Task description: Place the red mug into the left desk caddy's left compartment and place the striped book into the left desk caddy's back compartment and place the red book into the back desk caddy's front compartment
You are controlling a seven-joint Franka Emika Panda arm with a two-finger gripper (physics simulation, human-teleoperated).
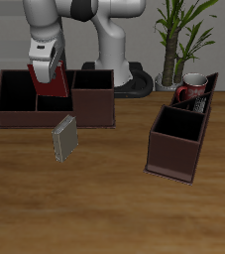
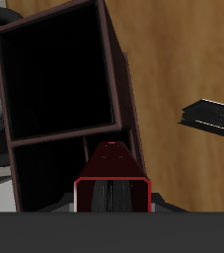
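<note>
Holding the red book [image 1: 51, 79] clamped between its fingers, the gripper [image 1: 47, 71] hangs over the back desk caddy [image 1: 94, 109], the largest thing on the table [image 1: 112, 208]. I see the book upright, its lower edge over the caddy's middle section, between the two dividers. In the wrist view the red book [image 2: 112, 178] shows edge-on, with the caddy's big dark bin [image 2: 59, 74] beyond it and a narrower slot beside.

Risks, in my judgement: the book could catch on a divider or on the rim if I lower it off-line, and then tilt in the grip or tip out when released. I also cannot tell for certain from these views which section counts as the front compartment, so a drop into the wrong one is possible.

Next in size, the left desk caddy [image 1: 178, 147] stands well apart, angled, with the red mug [image 1: 191, 91] sitting in its far end, handle outward. I cannot tell which compartment that is.

Smaller still, a grey book [image 1: 64, 139] stands upright on the table just in front of the back desk caddy, near my descent path but not under it. A potted plant [image 1: 183, 40] stands behind. The striped book I can pick out beside the red mug.
</note>
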